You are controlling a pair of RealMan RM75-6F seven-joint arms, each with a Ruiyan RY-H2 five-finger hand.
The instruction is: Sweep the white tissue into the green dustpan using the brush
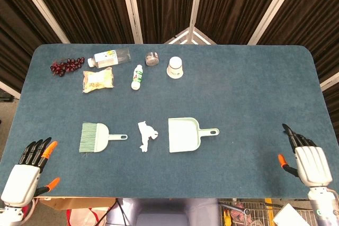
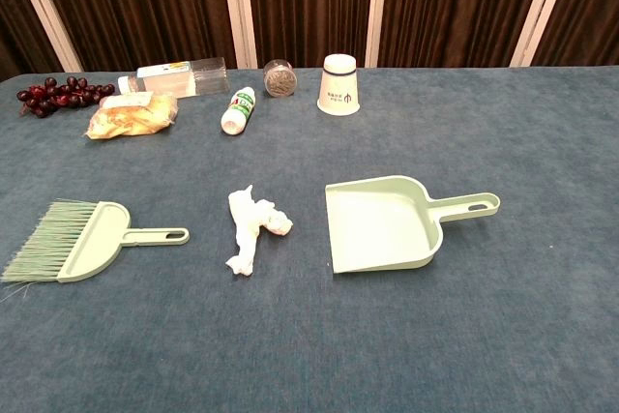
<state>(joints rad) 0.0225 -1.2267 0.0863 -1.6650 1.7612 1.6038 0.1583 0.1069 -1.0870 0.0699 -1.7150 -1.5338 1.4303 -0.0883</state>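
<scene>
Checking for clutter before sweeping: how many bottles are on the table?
2, both lying at the far left: a clear bottle beside the grapes, and a small white bottle beside the snack bag. None seems hidden.

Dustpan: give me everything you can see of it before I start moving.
The dustpan is pale green and looks like plastic, with a flat square tray, low walls on three sides and a short handle ending in a hanging slot. It lies flat on the blue table, right way up and empty. Its open lip faces the tissue, which lies a short gap away; the handle points towards the robot's right side. Nothing touches it but the table, and neither hand is near it.
</scene>
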